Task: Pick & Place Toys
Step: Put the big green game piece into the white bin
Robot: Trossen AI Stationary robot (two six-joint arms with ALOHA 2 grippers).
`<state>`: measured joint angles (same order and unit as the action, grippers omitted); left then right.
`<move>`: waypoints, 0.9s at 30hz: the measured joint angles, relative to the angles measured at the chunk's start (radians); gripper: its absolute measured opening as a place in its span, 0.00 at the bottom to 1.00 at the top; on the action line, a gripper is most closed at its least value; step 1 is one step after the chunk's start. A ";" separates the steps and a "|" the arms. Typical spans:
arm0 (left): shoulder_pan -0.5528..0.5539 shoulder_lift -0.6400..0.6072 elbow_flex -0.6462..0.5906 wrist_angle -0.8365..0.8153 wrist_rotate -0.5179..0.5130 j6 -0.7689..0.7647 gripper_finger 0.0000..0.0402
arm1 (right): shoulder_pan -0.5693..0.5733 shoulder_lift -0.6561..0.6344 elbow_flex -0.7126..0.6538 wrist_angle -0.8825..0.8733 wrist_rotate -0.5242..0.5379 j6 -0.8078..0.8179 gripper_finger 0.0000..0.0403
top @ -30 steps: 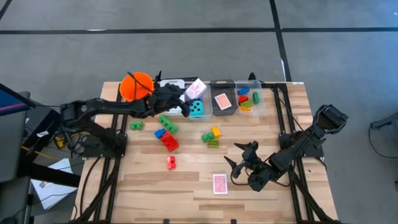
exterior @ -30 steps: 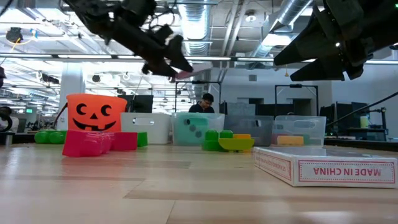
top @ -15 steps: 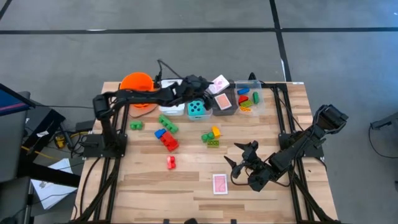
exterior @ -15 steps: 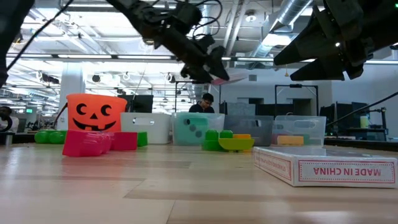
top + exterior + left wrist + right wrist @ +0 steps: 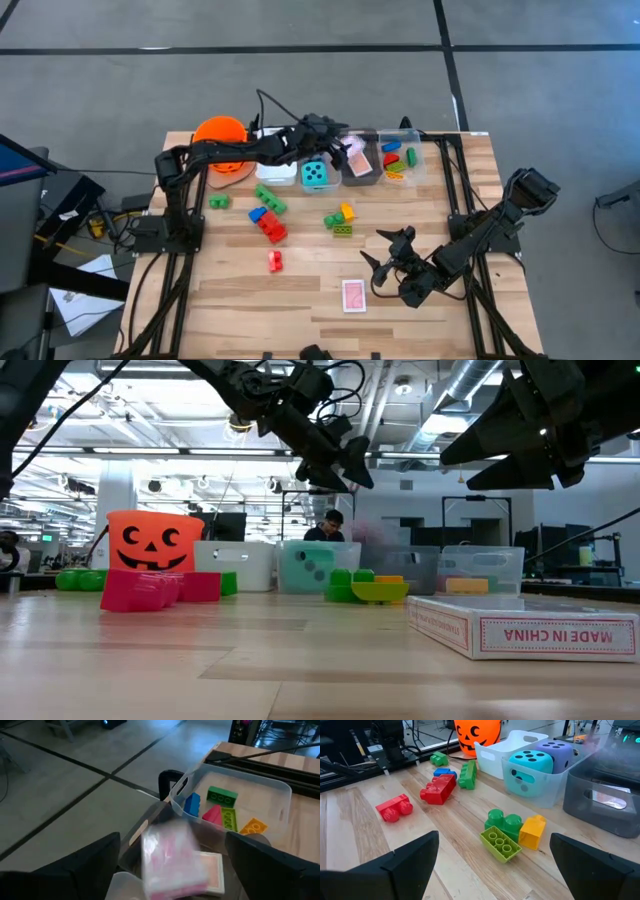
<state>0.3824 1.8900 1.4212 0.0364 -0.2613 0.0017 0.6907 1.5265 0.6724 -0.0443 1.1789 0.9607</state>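
My left gripper (image 5: 338,135) hangs open over the grey bin (image 5: 372,177) at the table's far edge. Below it a pink-backed card (image 5: 167,852) falls, blurred, clear of both fingers, above another card (image 5: 214,870) lying flat in that bin. A teal die (image 5: 316,173) and a purple die (image 5: 560,749) sit in the clear bin beside it. Loose bricks lie on the table: green (image 5: 270,197), blue (image 5: 257,213), red (image 5: 272,228), red (image 5: 275,261) and a green-yellow cluster (image 5: 340,220). My right gripper (image 5: 383,262) waits open near the right front, next to a pink card (image 5: 353,295).
The orange pumpkin bucket (image 5: 222,135) stands at the far left of the bin row, with a white bin (image 5: 506,745) beside it. A clear bin (image 5: 398,160) on the right holds several bricks. A lone green brick (image 5: 218,201) lies left. A person shows in the room beyond.
My left gripper has carried the pink card along the far edge toward the table's right, from above the dice bin to above the grey bin. There it has opened and let go; the card now drops toward the grey bin.
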 joint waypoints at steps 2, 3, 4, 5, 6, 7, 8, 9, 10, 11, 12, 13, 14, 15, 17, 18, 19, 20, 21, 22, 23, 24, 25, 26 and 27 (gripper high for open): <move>0.000 0.000 0.000 -0.002 0.006 0.000 0.90 | 0.000 0.000 0.000 0.000 0.000 0.000 0.93; -0.001 0.000 0.000 -0.002 0.006 0.001 0.91 | 0.000 0.000 0.000 0.000 0.000 0.000 0.93; -0.004 0.000 0.000 -0.001 0.006 0.002 0.91 | 0.000 0.000 0.000 0.000 0.000 0.000 0.93; -0.005 0.000 0.000 -0.002 0.007 0.002 0.92 | 0.000 0.000 0.000 0.000 0.000 0.000 0.93; -0.007 0.000 0.000 -0.003 0.007 0.002 0.92 | 0.000 0.000 0.000 0.000 0.000 0.000 0.93; -0.012 0.000 0.000 -0.006 0.007 0.002 0.93 | 0.000 0.000 0.000 0.000 0.000 0.000 0.93; -0.016 0.000 0.000 -0.013 0.007 0.002 0.93 | 0.000 0.000 0.000 0.000 0.000 0.000 0.93; -0.021 0.000 0.000 -0.024 0.007 0.001 0.93 | 0.000 0.000 0.000 0.000 0.000 0.000 0.93; -0.029 -0.001 0.000 -0.044 0.007 -0.002 0.93 | 0.000 0.000 0.000 0.000 -0.001 0.000 0.93; -0.038 -0.004 0.000 -0.075 0.009 -0.002 0.93 | 0.000 0.000 0.000 0.000 -0.003 0.000 0.93; -0.049 -0.008 0.000 -0.117 0.024 -0.003 0.93 | 0.000 0.000 0.000 0.000 -0.003 0.000 0.93; -0.061 -0.016 0.000 -0.162 0.052 -0.002 0.93 | 0.000 0.000 0.000 0.000 -0.004 0.000 0.93; -0.075 -0.024 0.000 -0.206 0.086 -0.002 0.93 | 0.000 0.000 0.000 0.000 -0.004 0.000 0.93; -0.091 -0.033 0.000 -0.251 0.128 -0.002 0.93 | 0.001 0.000 0.000 0.000 -0.004 0.000 0.93; -0.127 -0.055 -0.006 -0.347 0.234 -0.003 0.93 | 0.001 0.000 0.000 0.000 -0.004 0.000 0.93; -0.149 -0.066 -0.014 -0.371 0.288 -0.003 0.93 | 0.001 0.000 0.000 0.000 -0.004 0.000 0.93; -0.173 -0.078 -0.025 -0.392 0.338 -0.003 0.93 | 0.001 0.000 0.000 0.000 -0.004 0.000 0.93; -0.201 -0.093 -0.039 -0.406 0.378 -0.004 0.92 | 0.001 0.000 0.000 0.000 -0.004 0.000 0.93; -0.231 -0.110 -0.056 -0.409 0.404 -0.005 0.91 | 0.001 0.000 0.000 0.000 -0.004 0.000 0.93; -0.266 -0.128 -0.073 -0.406 0.414 -0.005 0.90 | 0.001 0.000 0.000 0.000 -0.004 0.000 0.93; -0.301 -0.143 -0.091 -0.399 0.416 -0.004 0.90 | 0.001 0.000 0.000 0.000 -0.004 0.000 0.93; -0.335 -0.159 -0.112 -0.395 0.412 0.001 0.89 | 0.001 0.000 0.000 0.000 -0.004 0.000 0.93; -0.371 -0.173 -0.133 -0.391 0.396 0.010 0.88 | 0.001 0.000 0.000 0.000 -0.004 0.000 0.93; -0.406 -0.184 -0.155 -0.381 0.363 0.018 0.88 | 0.001 0.000 0.000 0.000 -0.004 0.000 0.93; -0.442 -0.191 -0.175 -0.361 0.307 0.020 0.87 | 0.001 0.000 0.000 0.000 -0.004 0.000 0.93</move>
<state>-0.0597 1.6987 1.2458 -0.3242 0.0460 0.0214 0.6914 1.5265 0.6724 -0.0444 1.1748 0.9606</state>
